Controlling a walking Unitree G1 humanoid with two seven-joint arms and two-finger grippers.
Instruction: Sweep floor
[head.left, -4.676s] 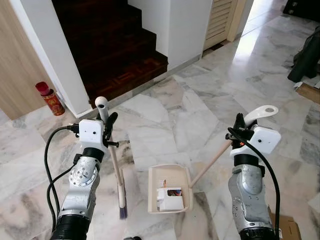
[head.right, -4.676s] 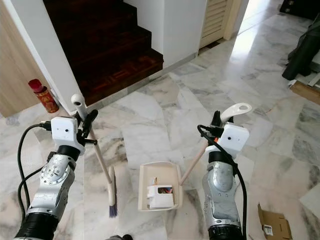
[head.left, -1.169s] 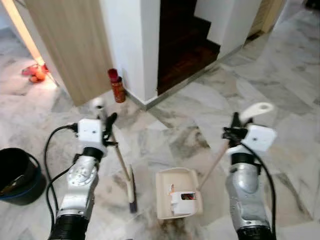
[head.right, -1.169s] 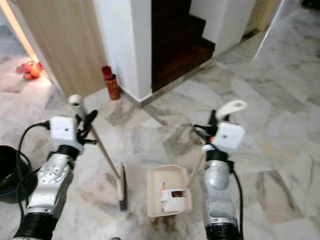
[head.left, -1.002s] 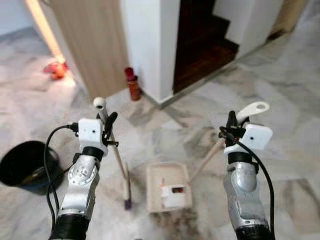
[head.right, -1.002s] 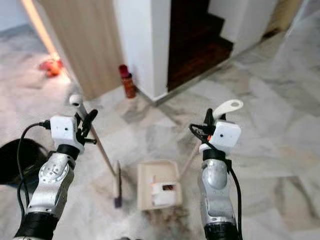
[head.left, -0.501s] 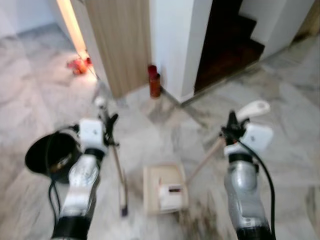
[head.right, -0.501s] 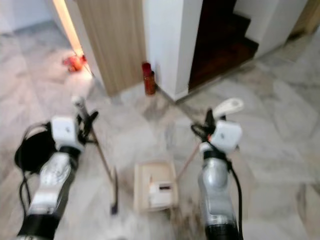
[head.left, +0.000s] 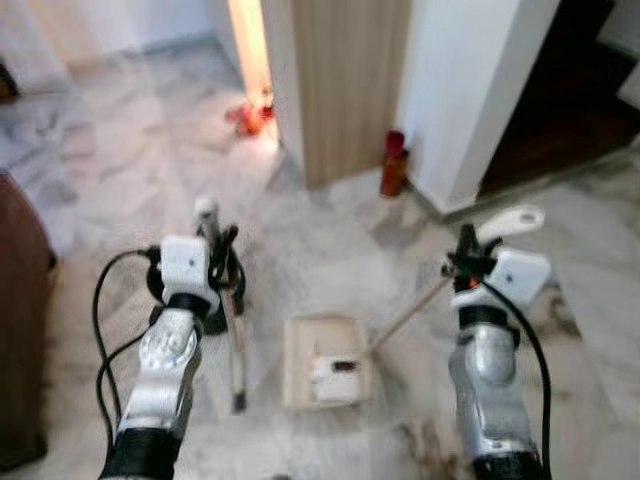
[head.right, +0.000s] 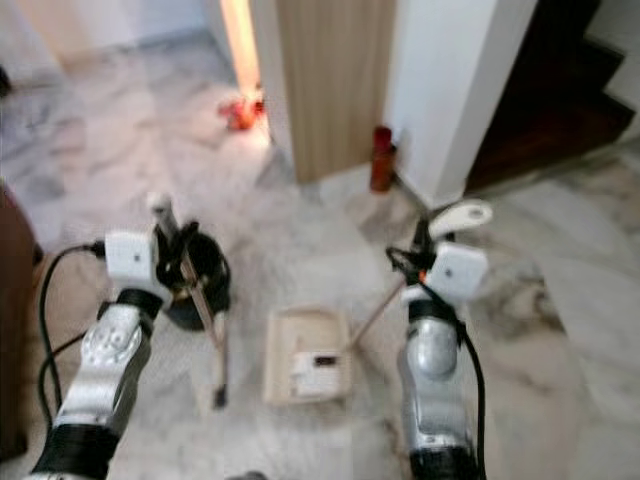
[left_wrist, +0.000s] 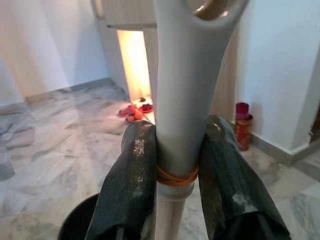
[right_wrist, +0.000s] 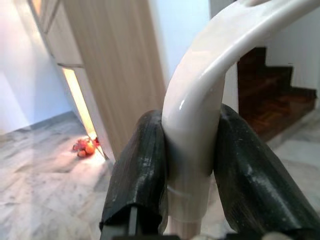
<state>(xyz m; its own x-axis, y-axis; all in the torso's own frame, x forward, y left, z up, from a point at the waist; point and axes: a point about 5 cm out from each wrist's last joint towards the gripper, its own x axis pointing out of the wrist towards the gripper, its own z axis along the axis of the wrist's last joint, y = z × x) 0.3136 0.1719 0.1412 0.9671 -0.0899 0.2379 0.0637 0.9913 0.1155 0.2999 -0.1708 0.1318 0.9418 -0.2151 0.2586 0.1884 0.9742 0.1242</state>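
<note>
The dustpan (head.left: 325, 362) sits flat on the marble floor (head.left: 120, 170) between the robot's two arms, and it serves here as the landmark. A small white box-like item (head.left: 335, 375) lies inside it, toward the edge nearest the robot; what it is cannot be made out through the blur. The dustpan's long handle (head.left: 412, 310) rises at a slant from its right side to the right gripper (right_wrist: 187, 165), whose two black fingers (right_wrist: 137, 170) are clamped on either side of the white curved grip at the top. Just left of the dustpan stands the broom (head.left: 232, 335), its handle leaning slightly and its dark bristle end touching the floor beside the dustpan's left edge. The left gripper (left_wrist: 175, 170) is closed tight around the upper part of that handle, just below its looped tip, with an orange rubber band (left_wrist: 175, 175) around the shaft between the fingers. A black bucket (head.right: 200, 280) rests on the floor left of the dustpan, behind the broom handle. Farther beyond the dustpan, a red canister (head.left: 394, 165) stands against the base of a white wall (head.left: 460, 90), next to a wood-grain panel (head.left: 345, 80). Some small red and orange items (head.left: 250, 115) lie on the floor in a bright strip of light left of that panel.
</note>
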